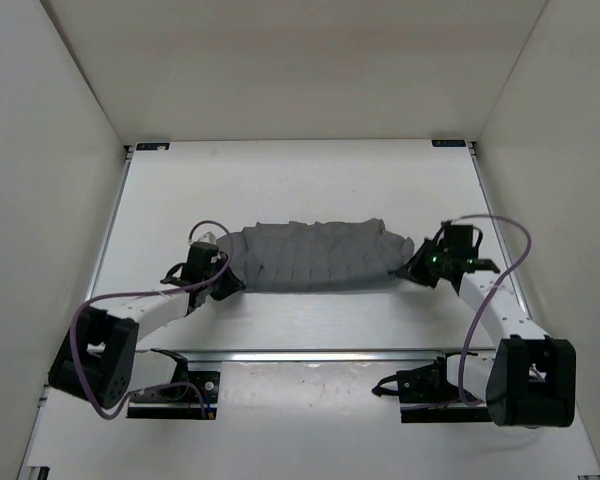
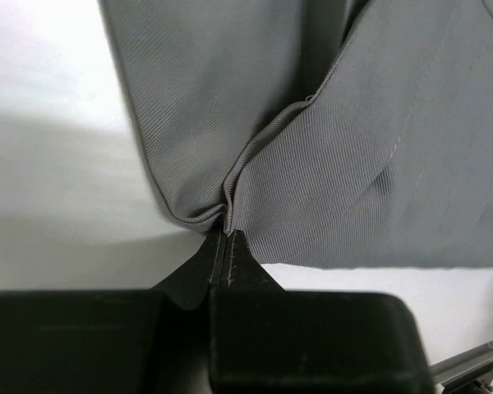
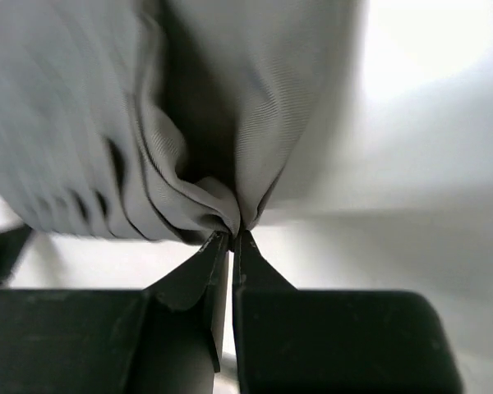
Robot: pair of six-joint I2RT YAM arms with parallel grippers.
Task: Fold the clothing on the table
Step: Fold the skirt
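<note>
A robotics lab cell: a white table (image 1: 300, 180) with metal rails (image 1: 310, 354), boxed in by plain white walls (image 1: 50, 120), a left arm (image 1: 150, 310) and right arm (image 1: 495, 305) bolted at its near edge, purple cables (image 1: 529, 243) looping from them.

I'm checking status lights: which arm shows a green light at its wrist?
The right arm, holding the skirt's right-hand end in the overhead view: green glows beside its tool. The left arm's wrist shows none.
</note>
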